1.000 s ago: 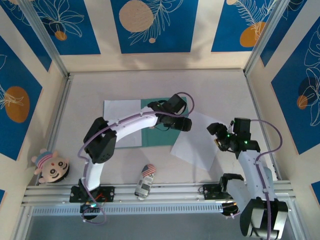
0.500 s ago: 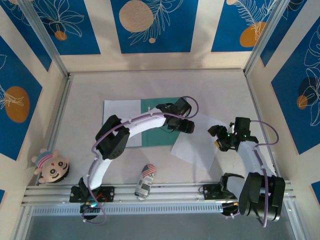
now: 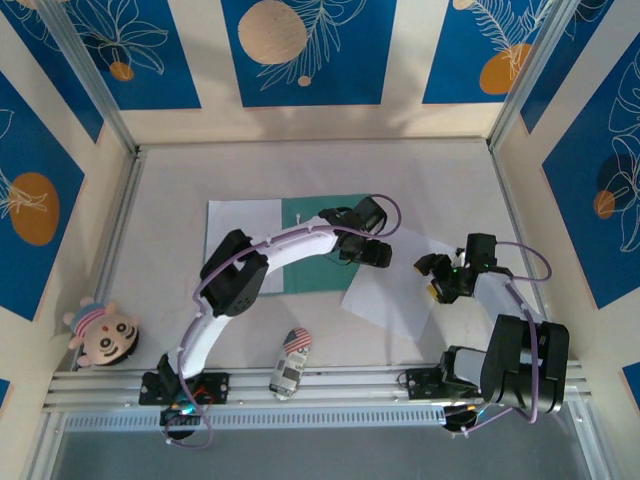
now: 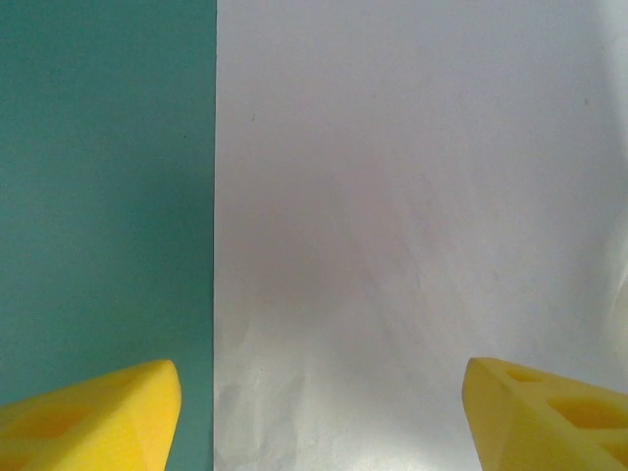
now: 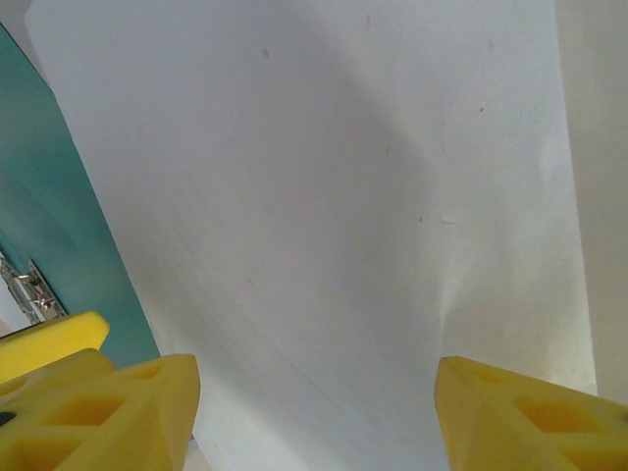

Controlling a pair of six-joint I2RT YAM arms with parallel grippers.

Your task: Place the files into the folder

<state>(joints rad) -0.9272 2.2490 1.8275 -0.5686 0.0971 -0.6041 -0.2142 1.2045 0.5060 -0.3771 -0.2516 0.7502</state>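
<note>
— Since a second ago the left arm (image 3: 285, 243) has swung its elbow toward the middle of the surface (image 3: 300, 165). The left gripper (image 3: 372, 250) has edged right, to the right edge of the thin teal-green card folder (image 3: 318, 274). The right arm (image 3: 520, 350) has swung its elbow toward the far side, and the right gripper (image 3: 432, 275) has barely shifted.
— And the files?
— One plain white rectangular paper sheet (image 3: 240, 222) lies at the folder's left side, by my reading on its left leaf, so I'd count it done. The second white paper sheet (image 3: 390, 298) lies tilted on the surface between the folder and the right edge, not in yet.
— The grippers?
— Both have their fingers partly open, holding nothing. The left hovers over the folder's right edge, the right over the tilted sheet.
— So about halfway?
— I'd say so: one sheet is left to move onto the open folder.
</note>
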